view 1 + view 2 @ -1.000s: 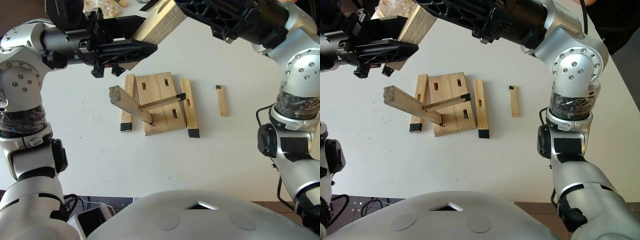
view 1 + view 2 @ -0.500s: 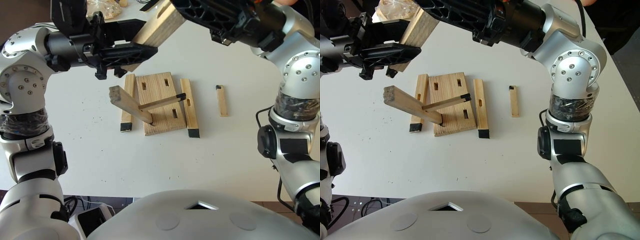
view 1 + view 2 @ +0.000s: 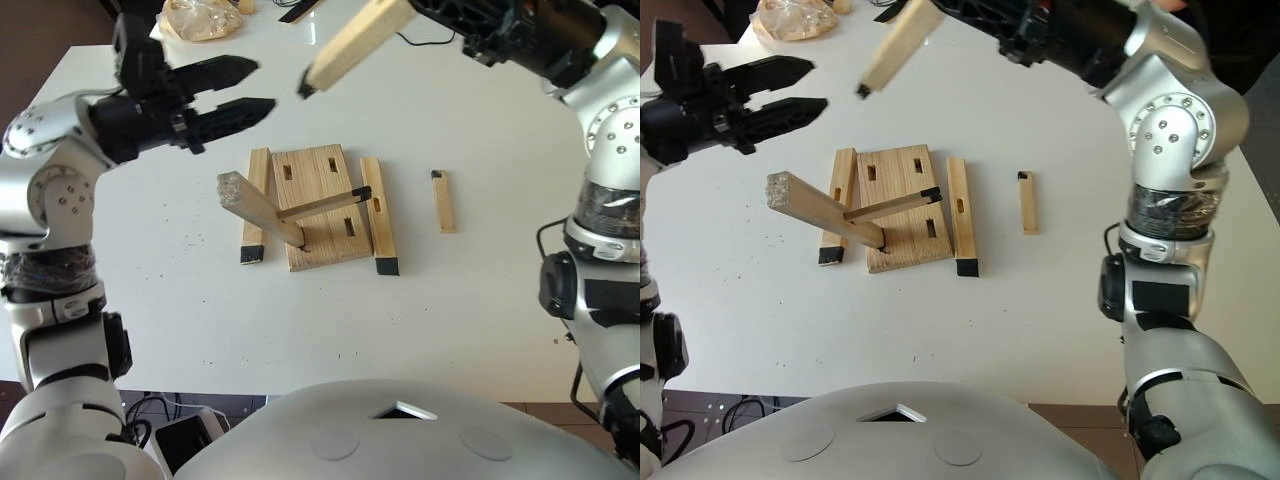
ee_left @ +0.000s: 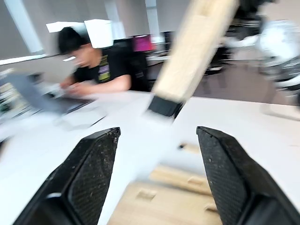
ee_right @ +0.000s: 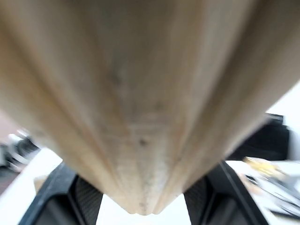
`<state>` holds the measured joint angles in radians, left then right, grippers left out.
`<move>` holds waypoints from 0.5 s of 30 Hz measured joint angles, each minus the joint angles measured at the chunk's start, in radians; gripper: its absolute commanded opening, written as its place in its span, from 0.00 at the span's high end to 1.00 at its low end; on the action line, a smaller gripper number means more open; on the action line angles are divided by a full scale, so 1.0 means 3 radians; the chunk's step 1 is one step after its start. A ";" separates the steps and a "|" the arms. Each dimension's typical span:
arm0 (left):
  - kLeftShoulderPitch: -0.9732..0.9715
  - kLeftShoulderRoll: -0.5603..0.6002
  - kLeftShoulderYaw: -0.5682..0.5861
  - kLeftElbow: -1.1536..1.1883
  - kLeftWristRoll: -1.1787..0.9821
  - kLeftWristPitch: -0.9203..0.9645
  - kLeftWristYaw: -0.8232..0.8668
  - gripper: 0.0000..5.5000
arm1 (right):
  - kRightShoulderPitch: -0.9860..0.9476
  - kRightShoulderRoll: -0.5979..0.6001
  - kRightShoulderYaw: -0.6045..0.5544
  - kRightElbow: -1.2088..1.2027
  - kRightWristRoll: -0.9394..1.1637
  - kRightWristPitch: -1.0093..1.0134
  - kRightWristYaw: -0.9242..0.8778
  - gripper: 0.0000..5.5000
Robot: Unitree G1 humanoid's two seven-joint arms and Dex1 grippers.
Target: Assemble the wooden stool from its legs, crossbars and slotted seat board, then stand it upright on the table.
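While left fingers gape, squared pale-wood leg hangs.

The seat board is pale bare wood, matt, with visible grain. The raised leg is the same smooth light wood, tipped with a black cap, like the flat leg. The slanted leg shows a rougher sawn end. The left gripper has fingers of black matt plastic, finely grained. The tabletop is white, smooth and matt, with dark specks. A bag is crinkled glossy plastic.
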<state>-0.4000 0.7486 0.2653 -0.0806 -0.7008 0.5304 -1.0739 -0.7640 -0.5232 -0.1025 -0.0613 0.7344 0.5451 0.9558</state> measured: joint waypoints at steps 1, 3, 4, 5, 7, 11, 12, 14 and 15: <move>0.0106 -0.0013 0.0074 0.0006 0.0035 -0.0021 0.0090 0.45 | 0.0106 -0.0060 0.0046 0.0058 -0.0171 -0.0123 0.0040 0.63; 0.0238 -0.0145 0.0242 -0.0015 0.0042 -0.0122 0.0373 0.45 | 0.0294 -0.0133 0.0263 0.0162 -0.0585 -0.0466 0.0145 0.63; 0.0268 -0.0294 0.0353 -0.0032 0.0036 -0.0159 0.0616 0.45 | 0.0398 -0.0137 0.0379 0.0214 -0.0756 -0.0624 0.0200 0.63; 0.0285 -0.0461 0.0442 -0.0045 0.0027 -0.0204 0.0875 0.45 | 0.0505 -0.0126 0.0492 0.0258 -0.0869 -0.0721 0.0242 0.63; 0.0306 -0.0798 0.0545 -0.0060 0.0022 -0.0288 0.1335 0.45 | 0.0671 -0.0091 0.0634 0.0289 -0.1015 -0.0838 0.0300 0.63; 0.0325 -0.1781 0.0632 -0.0071 -0.0003 -0.0546 0.2425 0.45 | 0.1051 -0.0076 0.0784 0.0146 -0.1099 -0.0971 0.0366 0.63; 0.0327 -0.2005 0.0646 -0.0061 0.0000 -0.0605 0.2665 0.45 | 0.1143 -0.0076 0.0803 0.0084 -0.1096 -0.0969 0.0387 0.63; 0.0331 -0.2375 0.0675 0.0020 0.0071 -0.0764 0.3163 0.45 | 0.1263 -0.0099 0.0803 -0.0094 -0.1009 -0.0923 0.0464 0.63; 0.0350 -0.2491 0.0690 0.0079 0.0117 -0.0831 0.3341 0.45 | 0.1303 -0.0114 0.0804 -0.0178 -0.0956 -0.0876 0.0535 0.63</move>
<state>-0.2949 0.0014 0.4723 -0.0571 -0.6658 0.2813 -0.0716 -0.3731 -0.5573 0.1388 -0.1148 0.4474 0.2823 1.1164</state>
